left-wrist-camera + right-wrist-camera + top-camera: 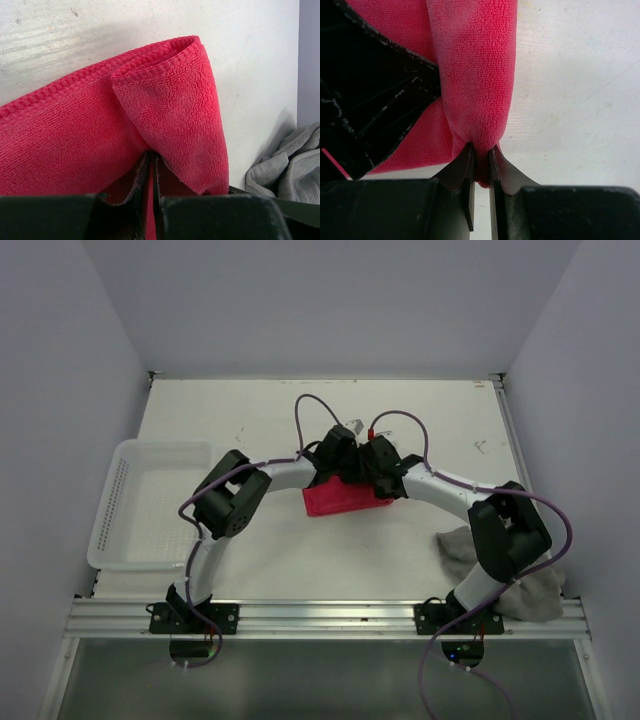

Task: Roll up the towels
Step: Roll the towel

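Pinching anything, the left gripper [151, 160]?

— Yes. Its jaws are closed on a fold of the pink towel [165, 100], just under the turned-over end.

And the right gripper [480, 152]?

— Clamped too, on the tip of the same rolled fold, coming in from the opposite side.

Which way does the cloth lie from them?

— From above, both grippers meet over the towel's right end at mid-table. The flat cloth spreads from there toward the left side, and its long axis runs left to right. I judge the roll has to travel leftward, with both arms holding the same fold. The wrists hide the right end, so how much is turned over is hard to say.

The other towel?

— The grey towel [535, 590] lies crumpled at the near right, beside the right arm's base and well apart from the pink one. The right arm is nearer it. The white basket [110, 510] sits at the left.
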Controlling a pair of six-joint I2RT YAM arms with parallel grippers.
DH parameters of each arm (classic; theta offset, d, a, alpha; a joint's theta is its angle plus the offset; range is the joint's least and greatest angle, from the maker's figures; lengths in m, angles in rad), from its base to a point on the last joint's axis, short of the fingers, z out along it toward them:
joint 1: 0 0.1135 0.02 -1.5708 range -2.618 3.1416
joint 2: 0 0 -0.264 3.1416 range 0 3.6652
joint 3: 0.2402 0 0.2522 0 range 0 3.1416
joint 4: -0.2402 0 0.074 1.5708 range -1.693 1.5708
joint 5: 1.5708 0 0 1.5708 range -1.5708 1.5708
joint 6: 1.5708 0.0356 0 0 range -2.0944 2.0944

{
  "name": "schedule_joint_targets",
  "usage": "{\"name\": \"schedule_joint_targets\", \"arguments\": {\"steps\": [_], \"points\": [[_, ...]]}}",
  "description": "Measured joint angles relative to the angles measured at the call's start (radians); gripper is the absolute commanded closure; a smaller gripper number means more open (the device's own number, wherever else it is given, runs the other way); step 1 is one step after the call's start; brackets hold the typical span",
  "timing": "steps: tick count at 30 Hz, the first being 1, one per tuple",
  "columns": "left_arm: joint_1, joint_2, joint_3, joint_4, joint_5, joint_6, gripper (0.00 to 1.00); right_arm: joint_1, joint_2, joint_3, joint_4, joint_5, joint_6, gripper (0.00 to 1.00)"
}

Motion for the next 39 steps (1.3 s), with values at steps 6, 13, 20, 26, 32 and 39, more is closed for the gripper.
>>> {"name": "schedule_joint_targets", "arguments": {"steps": [6,13,20,26,32,39], "points": [[0.0,0.004,0.004,0.015,0.0,-0.014,0.91,0.012,0.0,0.0,0.006,0.0,0.0,1.0],[0.0,0.004,0.004,0.027,0.0,-0.036,0.92,0.024,0.001,0.0,0.016,-0.004,0.015,1.0],[0.0,0.004,-0.013,0.05,-0.005,-0.051,0.92,0.032,0.014,-0.007,0.056,-0.023,0.047,1.0],[0.0,0.004,-0.03,0.058,-0.012,-0.051,0.92,0.037,0.028,-0.016,0.075,-0.021,0.069,1.0],[0.015,-0.011,-0.044,0.043,-0.026,-0.026,0.83,0.047,0.037,-0.019,0.077,0.009,0.079,1.0],[0.099,-0.091,-0.097,0.018,-0.037,-0.002,0.69,0.051,0.037,-0.029,0.076,0.037,0.079,1.0]]}}
